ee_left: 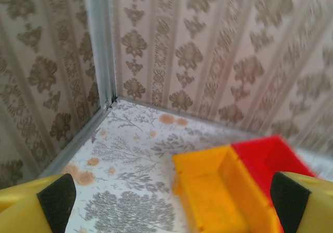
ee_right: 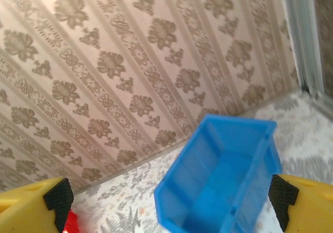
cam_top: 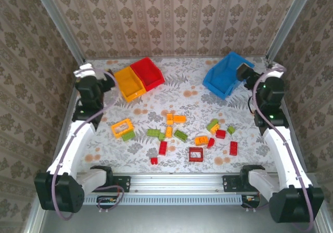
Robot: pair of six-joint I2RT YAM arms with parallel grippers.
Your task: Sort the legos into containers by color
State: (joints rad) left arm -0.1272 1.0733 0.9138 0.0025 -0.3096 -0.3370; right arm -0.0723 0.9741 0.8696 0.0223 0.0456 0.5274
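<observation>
Several legos lie scattered mid-table, among them an orange hollow frame point(cam_top: 122, 127), a red hollow frame point(cam_top: 196, 154), a green brick point(cam_top: 180, 134) and a red brick point(cam_top: 233, 148). The orange-yellow bin point(cam_top: 129, 83) and the red bin point(cam_top: 147, 73) stand side by side at the back left; both look empty, as does the blue bin point(cam_top: 225, 74) at the back right. My left gripper point(cam_top: 87, 76) hovers open left of the orange-yellow bin point(ee_left: 223, 191), with nothing between its fingers. My right gripper point(cam_top: 245, 72) is open at the blue bin's point(ee_right: 223, 181) right edge, also holding nothing.
Patterned walls close in the table on three sides, with metal corner posts point(ee_left: 101, 40) at the back. The floral tabletop point(cam_top: 182, 100) lies bare between the bins and the bricks. The rail with both arm bases point(cam_top: 177, 183) runs along the near edge.
</observation>
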